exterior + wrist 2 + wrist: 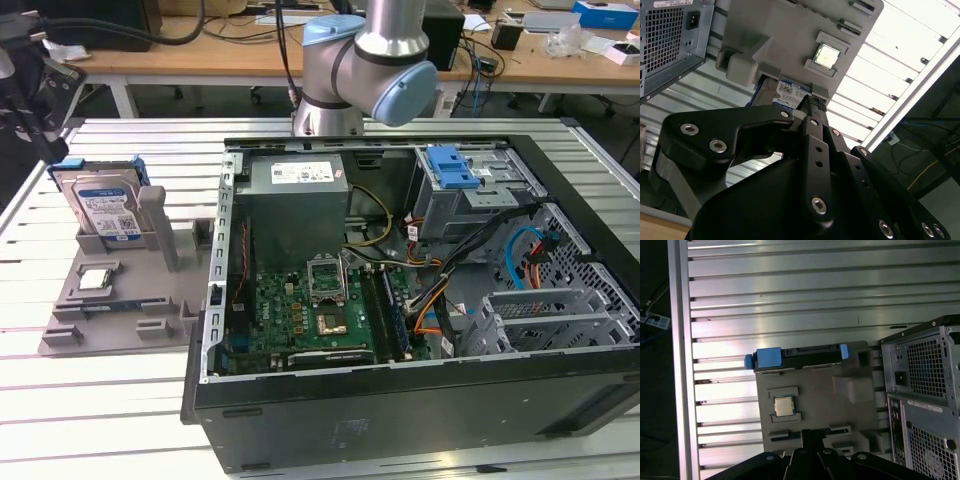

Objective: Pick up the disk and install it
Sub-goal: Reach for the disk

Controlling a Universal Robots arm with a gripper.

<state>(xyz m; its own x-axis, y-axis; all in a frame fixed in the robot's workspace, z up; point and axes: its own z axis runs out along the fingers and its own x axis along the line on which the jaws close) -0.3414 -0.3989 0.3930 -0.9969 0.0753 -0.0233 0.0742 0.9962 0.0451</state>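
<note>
Disk (105, 208) (800, 354) stands on edge in a holder (120, 300) slot. Its long axis is upright, w/ the label facing the fingers. It sits below the fingertips, w/ the chip (783, 406) off to one side. Gripper (812, 102) fingers narrow, tips together, holding nothing.
</note>
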